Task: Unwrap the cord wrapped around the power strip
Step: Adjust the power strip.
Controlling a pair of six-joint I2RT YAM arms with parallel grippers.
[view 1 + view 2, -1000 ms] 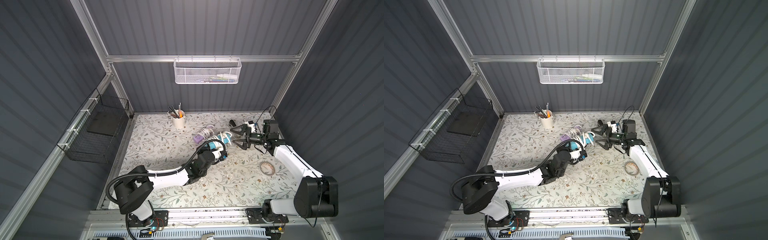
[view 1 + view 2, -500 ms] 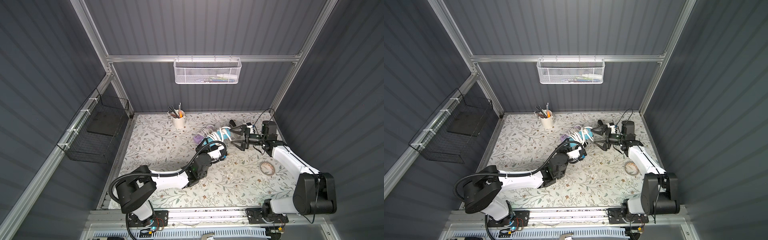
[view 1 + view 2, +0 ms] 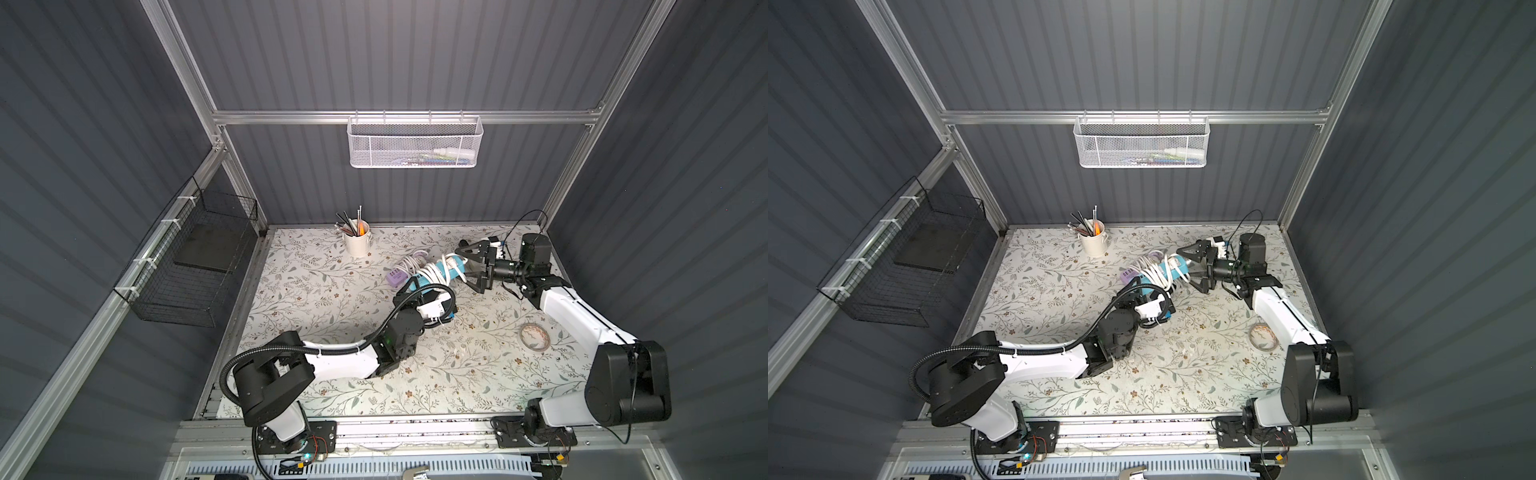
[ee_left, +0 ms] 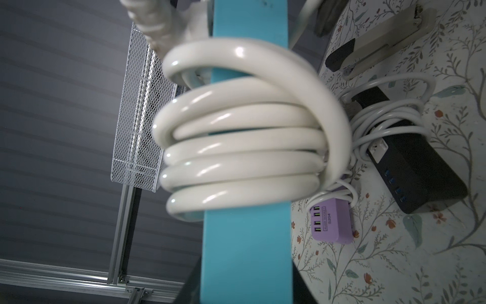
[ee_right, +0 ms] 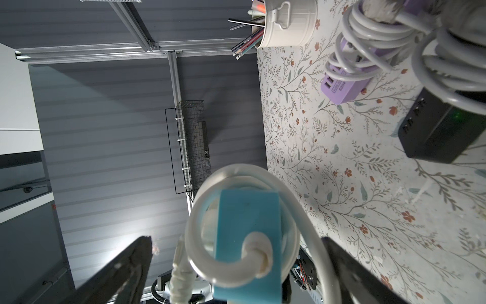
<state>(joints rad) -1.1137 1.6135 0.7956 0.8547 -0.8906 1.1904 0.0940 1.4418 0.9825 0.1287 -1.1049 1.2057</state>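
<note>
Covering the cell floor, a flat table (image 3: 332,299) printed with leaf and flower sprigs is bounded by aluminium rails and ribbed grey walls. Toward its rear middle, a smooth teal power strip (image 4: 247,250), a straight, flat-sided bar, is clamped at its near end by the left gripper (image 3: 415,290). Its far end is flanked by the black tapered fingers (image 5: 131,265) of the right gripper (image 3: 466,268), which are spread wide and hold nothing. A thick, glossy white cord (image 4: 244,147) is wound in round coils about the bar's middle. A purple charging block (image 3: 397,276) and a black block (image 4: 410,163), both looped with thinner cord, are crowded just beside it. Bare surface is left toward the front edge.
</note>
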